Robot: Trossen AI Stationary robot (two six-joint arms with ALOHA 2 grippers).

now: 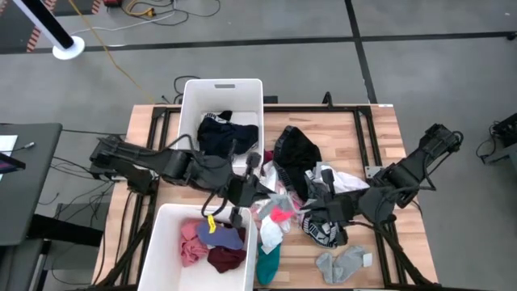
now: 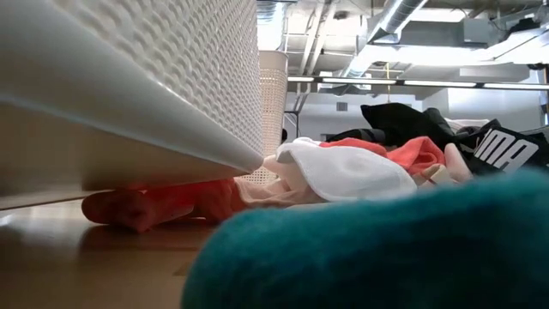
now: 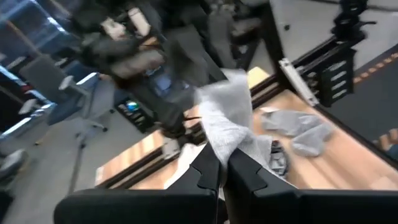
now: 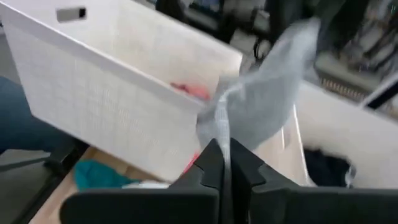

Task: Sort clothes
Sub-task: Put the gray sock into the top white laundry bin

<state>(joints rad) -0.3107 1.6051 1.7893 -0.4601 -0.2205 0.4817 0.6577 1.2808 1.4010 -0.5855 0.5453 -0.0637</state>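
1. High view: the left gripper (image 1: pixel 242 192) was between the two bins, at the edge of the clothes pile. Its fingers (image 3: pixel 208 171) were pressed shut on a grey cloth (image 3: pixel 227 121), as the left wrist view showed.
2. The right gripper (image 1: pixel 317 212) was over the pile (image 1: pixel 303 182) in the middle of the tabletop (image 1: pixel 380 242). In the right wrist view its fingers (image 4: pixel 211 163) were nearly together, with a thin grey cloth (image 4: pixel 267 93) pinched between them. It could be the same cloth, but I could not tell.
3. Some sorting looked done. The far bin (image 1: pixel 194 109) held dark clothes (image 1: pixel 226 133). The near bin (image 1: pixel 161 234) held pink, maroon and blue clothes (image 1: pixel 214 246).
4. A lot was left. Black, white and pink clothes lay heaped between the arms.
5. A teal piece (image 1: pixel 268 263) lay just beside the near bin, and grey socks (image 1: pixel 343 263) lay near the front edge of the tabletop.
6. I judged the job was about half done, with the grey cloth not yet in a bin.
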